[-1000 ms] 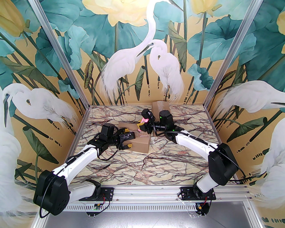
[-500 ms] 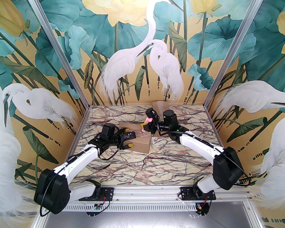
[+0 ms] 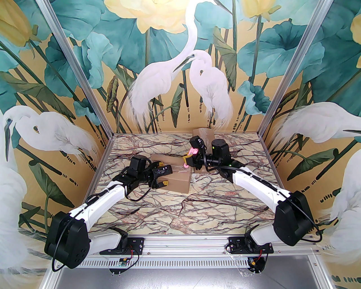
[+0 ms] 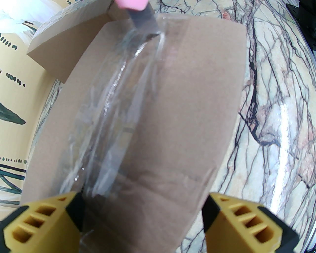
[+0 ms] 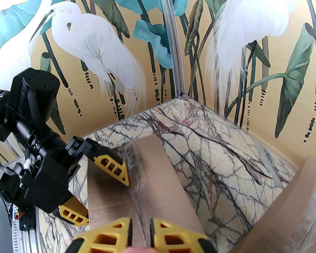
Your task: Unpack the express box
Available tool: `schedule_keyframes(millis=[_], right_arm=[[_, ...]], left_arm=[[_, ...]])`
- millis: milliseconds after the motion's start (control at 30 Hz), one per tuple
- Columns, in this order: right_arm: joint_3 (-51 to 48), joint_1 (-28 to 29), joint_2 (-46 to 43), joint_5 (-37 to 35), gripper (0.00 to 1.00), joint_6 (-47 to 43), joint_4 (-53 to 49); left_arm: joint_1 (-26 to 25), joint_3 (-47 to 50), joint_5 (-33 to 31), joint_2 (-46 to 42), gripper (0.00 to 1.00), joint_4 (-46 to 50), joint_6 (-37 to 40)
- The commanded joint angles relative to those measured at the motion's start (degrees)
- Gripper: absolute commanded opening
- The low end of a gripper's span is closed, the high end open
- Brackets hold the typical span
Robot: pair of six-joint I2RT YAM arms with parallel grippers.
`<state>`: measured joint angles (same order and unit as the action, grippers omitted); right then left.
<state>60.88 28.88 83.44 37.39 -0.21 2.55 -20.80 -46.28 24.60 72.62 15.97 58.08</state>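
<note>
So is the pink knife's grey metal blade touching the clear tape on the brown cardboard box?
Touching. The left wrist view shows the knife's blade tip pressed into the wrinkled tape at the box's far end.

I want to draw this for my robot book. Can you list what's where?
box: brown cardboard, taped, on the marble table
left gripper: open, one finger over the box, one past its edge
right gripper: shut on the pink cutter
blade: at the clear tape, end away from left gripper
second box: by the back wall
</note>
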Motion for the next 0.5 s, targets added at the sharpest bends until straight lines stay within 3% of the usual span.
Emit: schedule_keyframes(millis=[0,200,467], right_arm=[[-1.93,-1.07,-1.85,1.61,0.0,-0.28,-5.64],[-1.56,-2.55,-1.8,0.12,0.0,-6.25,-8.12],[-1.21,-4.71,-3.08,0.78,0.0,-7.42,-3.11]], left_arm=[[1.45,2.01,-9.19,2.85,0.82,8.23,-2.06],[1.43,2.42,-6.67,2.08,0.81,9.92,-0.68],[1.33,3.04,-3.24,1.04,0.8,12.5,1.89]])
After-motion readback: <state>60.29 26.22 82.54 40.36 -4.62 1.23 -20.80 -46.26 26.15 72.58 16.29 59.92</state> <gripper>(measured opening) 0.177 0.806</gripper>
